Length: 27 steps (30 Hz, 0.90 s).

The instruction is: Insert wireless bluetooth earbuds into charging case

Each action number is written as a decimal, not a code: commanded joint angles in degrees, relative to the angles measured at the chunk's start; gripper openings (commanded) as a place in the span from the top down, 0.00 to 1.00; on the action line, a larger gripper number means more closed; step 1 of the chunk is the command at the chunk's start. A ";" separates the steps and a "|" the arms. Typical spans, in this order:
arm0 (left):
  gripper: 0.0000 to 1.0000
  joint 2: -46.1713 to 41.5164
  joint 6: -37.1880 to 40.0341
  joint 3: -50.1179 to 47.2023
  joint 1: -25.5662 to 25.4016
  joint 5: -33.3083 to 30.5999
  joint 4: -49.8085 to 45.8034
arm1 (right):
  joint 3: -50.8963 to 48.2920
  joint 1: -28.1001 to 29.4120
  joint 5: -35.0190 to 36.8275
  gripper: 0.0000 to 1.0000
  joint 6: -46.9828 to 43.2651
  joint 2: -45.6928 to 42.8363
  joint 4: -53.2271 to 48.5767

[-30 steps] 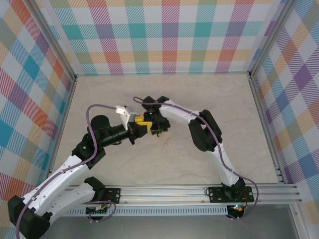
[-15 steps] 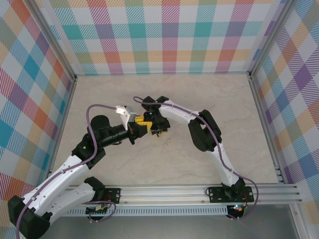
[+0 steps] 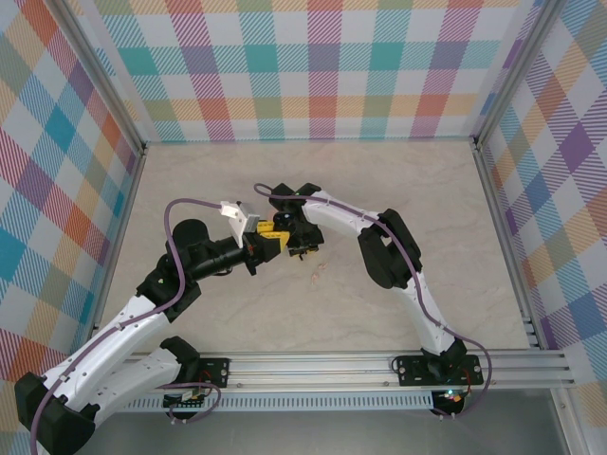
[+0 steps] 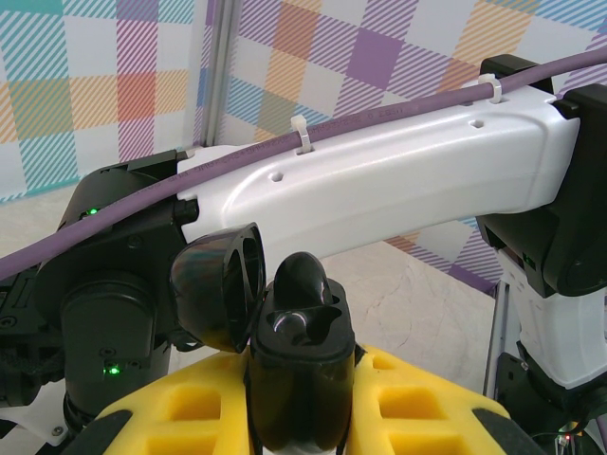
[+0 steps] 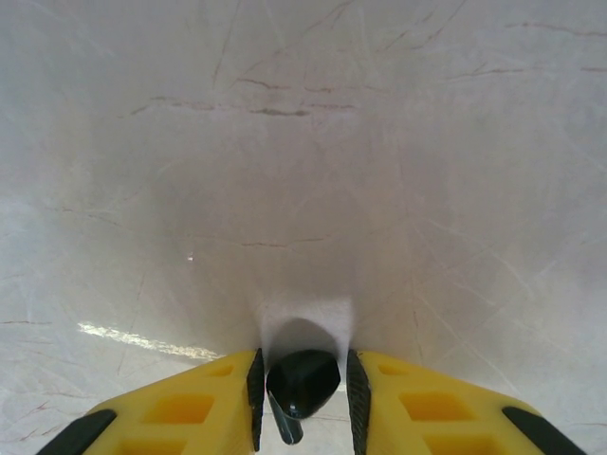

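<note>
Left end effector (image 4: pixel 302 403) clamped on one black charging case (image 4: pixel 299 346), held upright with its open top up, lid (image 4: pixel 220 294) swung left, what looks like one earbud (image 4: pixel 302 277) seated at its far side, right end effector (image 5: pixel 303 370) closing around second earbud (image 5: pixel 305 384), stem pointing back toward the wrist, just above the bench (image 5: pixel 303 142)

There are two arms, the left arm (image 3: pixel 116 336) and the right arm (image 3: pixel 422 303), two pincers, the left pincer (image 4: pixel 302 370) and the right pincer (image 5: pixel 303 358), one black charging case (image 4: pixel 299 332) and one earbud (image 5: pixel 302 381) clearly seen.
</note>
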 commanded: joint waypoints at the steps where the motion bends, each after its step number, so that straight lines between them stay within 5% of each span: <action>1: 0.88 -1.01 -0.24 -0.44 -0.59 -0.16 0.80 | 1.00 0.39 0.06 0.70 1.05 2.96 0.53; 12: 0.88 -1.23 -0.38 -0.81 -0.59 -0.53 0.74 | -2.79 -0.15 2.16 0.77 1.65 -0.55 3.02; 27: 0.89 1.28 -2.67 -2.01 -0.59 -2.88 2.70 | -25.88 -5.44 -4.48 0.78 3.73 -19.26 26.72</action>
